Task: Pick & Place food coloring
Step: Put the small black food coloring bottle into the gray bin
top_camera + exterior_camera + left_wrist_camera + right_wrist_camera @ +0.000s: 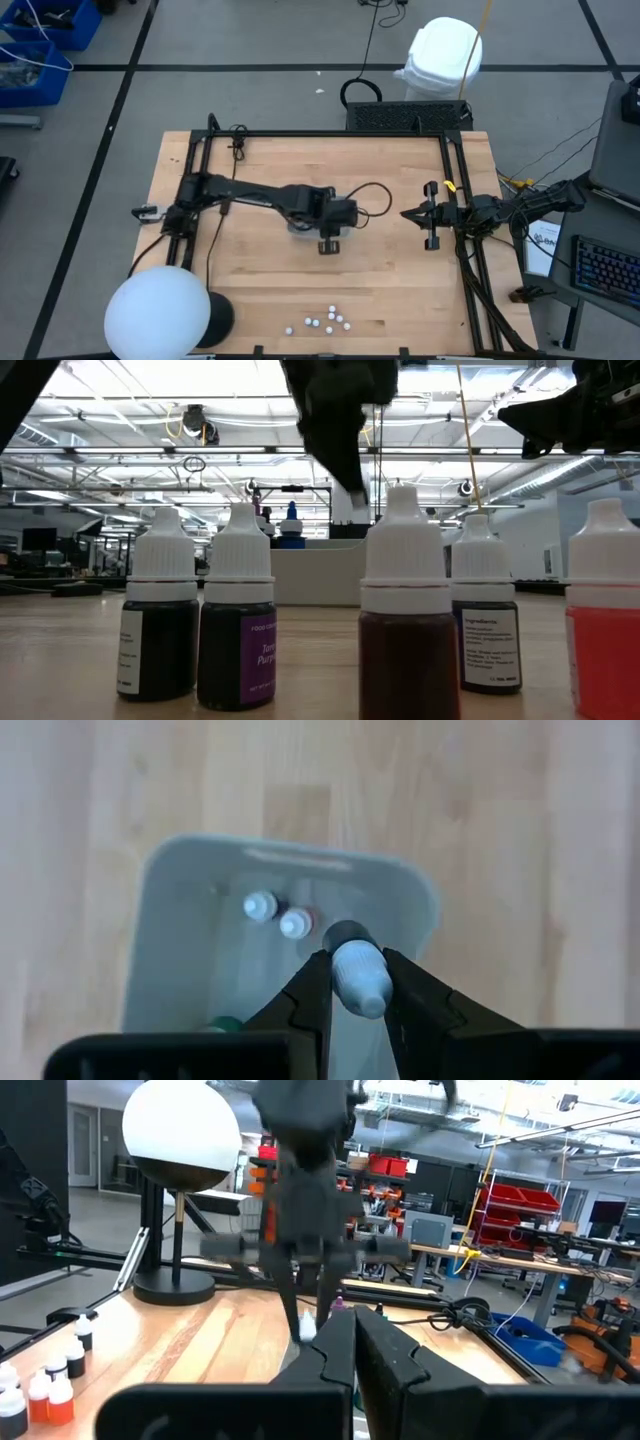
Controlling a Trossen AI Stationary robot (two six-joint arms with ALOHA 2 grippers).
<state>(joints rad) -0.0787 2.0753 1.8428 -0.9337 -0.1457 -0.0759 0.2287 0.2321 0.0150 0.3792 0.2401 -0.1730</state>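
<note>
Left gripper (355,982) hangs over the middle of the table (400,290), fingers pinched on a white-capped bottle (358,978) of food coloring. From the wrist view the bottle points cap-out between the fingers, its long axis running along them, and directly past it sits a pale bin (190,920) with two more capped bottles (260,905) already lying inside, plus something green at the near wall. So the relation that matters is simple: the bin is straight below the held bottle, and I'd judge a short drop and a release will finish this one. The bin's walls frame the bottle on all sides, though it hangs toward one wall rather than dead centre, so a slight bounce off that rim looks possible.

Right gripper (412,214) waits near the right edge of the table, fingers pressed together, holding nothing, well apart from the bin.

The rest of the bottles (330,320) stand in a loose cluster near the front edge, well clear of both arms; the low view shows them upright, caps up, dark and red ones side by side. The left arm is the nearer one to them. Open wood lies between bin and cluster, so nothing blocks the way there; a lamp with a round white globe (157,312) stands at the front left corner.
</note>
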